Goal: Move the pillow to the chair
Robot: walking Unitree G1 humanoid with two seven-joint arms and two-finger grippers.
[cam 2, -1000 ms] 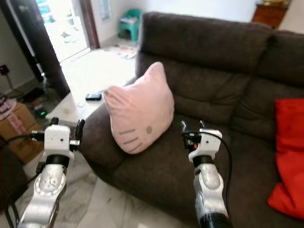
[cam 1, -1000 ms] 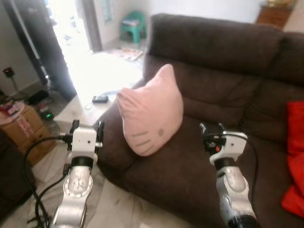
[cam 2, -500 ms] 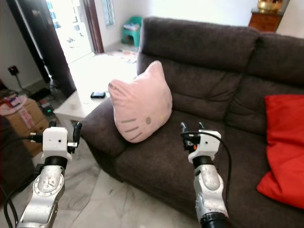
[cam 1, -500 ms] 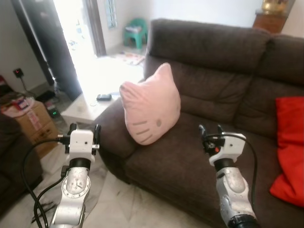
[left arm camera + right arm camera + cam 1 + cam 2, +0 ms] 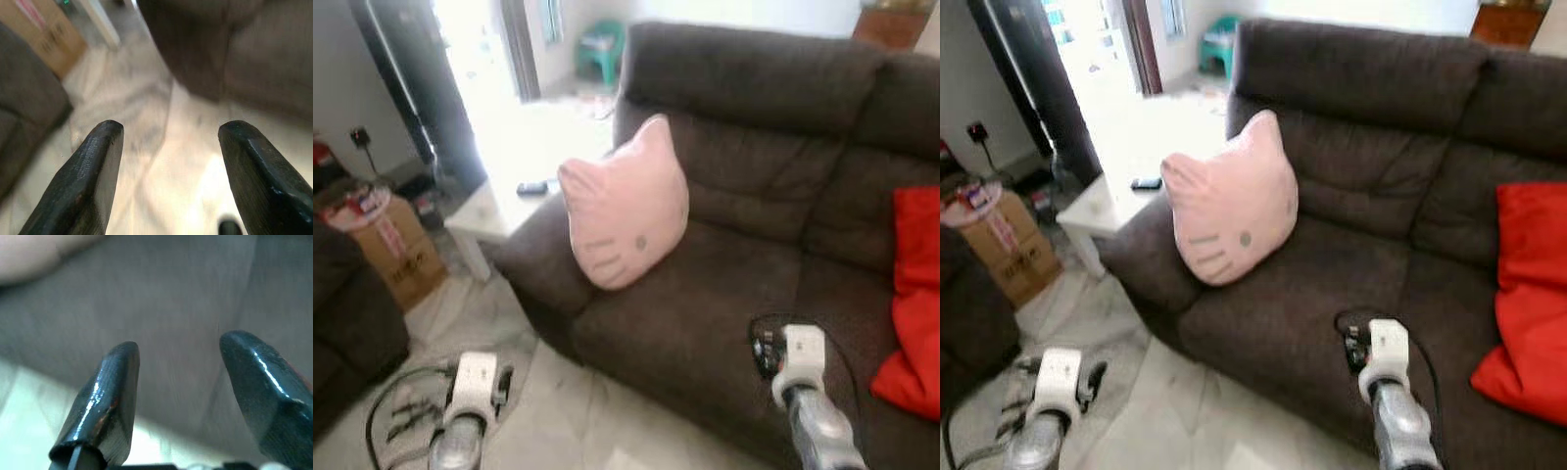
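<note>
Pillow (image 5: pixel 625 206) near sofa (image 5: pixel 773 186) edge.

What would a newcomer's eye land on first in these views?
The pink cat-face pillow, propped upright at the left end of the dark brown sofa against its armrest. Next, the bright red cushion at the sofa's right end. Both grippers, left and right, are open and empty.

- One pink cat-face pillow (image 5: pixel 625 208) leaned on the sofa.
- One red cushion (image 5: pixel 915 299) at the sofa's right end.
- One brown sofa (image 5: pixel 773 147).
- One white side table (image 5: pixel 489 211), with one small dark object (image 5: pixel 532 187) on it.
- One cardboard box (image 5: pixel 389 250).
- One green chair (image 5: pixel 607 49) far back.
- Two grippers: left gripper (image 5: pixel 168 142) and right gripper (image 5: pixel 178 362), each with its two fingers apart.
</note>
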